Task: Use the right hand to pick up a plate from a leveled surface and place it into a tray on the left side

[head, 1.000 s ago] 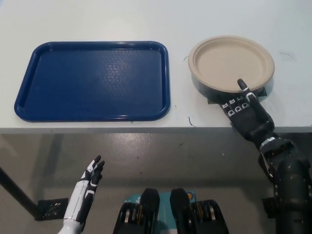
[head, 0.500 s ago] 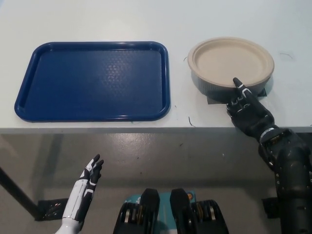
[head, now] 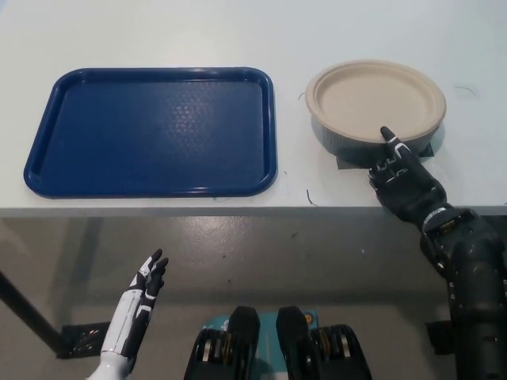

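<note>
A beige round plate [head: 372,99] sits on a dark raised base [head: 341,142] at the right of the white table. My black right hand [head: 402,180] is at the plate's near rim. Its thumb is raised at the rim and its other fingers curl under the edge, not closed on the plate. The plate rests level on its base. The blue tray [head: 150,131] lies flat on the table to the left with nothing in it. My white left hand [head: 141,299] hangs open below the table's front edge at the lower left.
A strip of bare table [head: 291,119] separates the tray from the plate. The table's front edge [head: 198,210] runs across the middle of the picture, with grey floor below it.
My right hand has turned and closed in on the plate's near rim, with the forearm swinging slightly right. The plate, the tray and the left hand have stayed in place.
</note>
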